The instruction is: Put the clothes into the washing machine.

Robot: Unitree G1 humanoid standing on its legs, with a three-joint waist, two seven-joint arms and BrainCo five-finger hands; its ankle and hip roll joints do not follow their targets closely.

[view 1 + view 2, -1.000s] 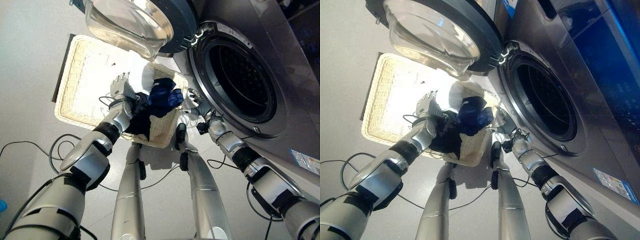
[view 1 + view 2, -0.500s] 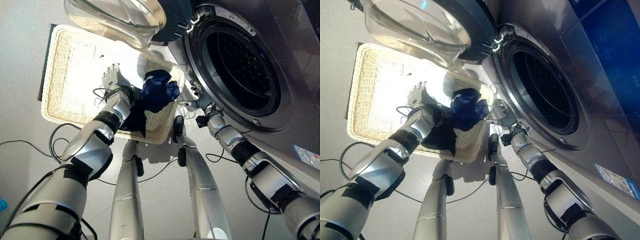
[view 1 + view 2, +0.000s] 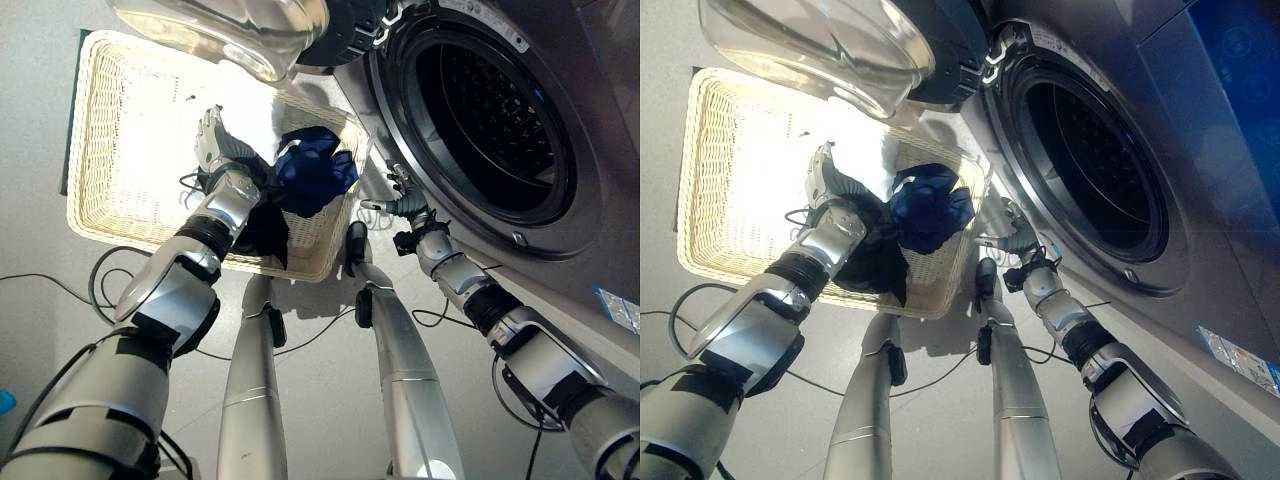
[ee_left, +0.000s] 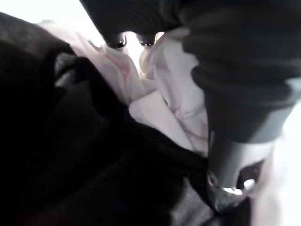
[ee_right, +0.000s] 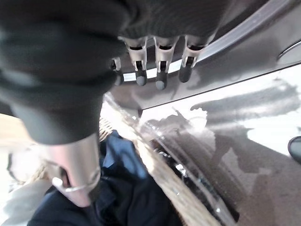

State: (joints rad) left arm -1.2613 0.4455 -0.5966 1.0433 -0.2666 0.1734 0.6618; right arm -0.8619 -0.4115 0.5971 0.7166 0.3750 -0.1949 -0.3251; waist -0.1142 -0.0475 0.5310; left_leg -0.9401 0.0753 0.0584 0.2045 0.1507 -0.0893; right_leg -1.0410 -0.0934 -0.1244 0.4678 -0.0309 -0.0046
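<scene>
One bunched blue garment (image 3: 315, 178) lies axisless in basket (image 3: 110, 150); left robot hand (image 3: 212, 143) grip indiscernible.

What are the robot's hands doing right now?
Left hand: in the basket's clothes, grip cannot be told.
Right hand: open, holding nothing.

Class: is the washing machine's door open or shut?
Open: the door is swung aside above the basket, and the drum shows.
</scene>
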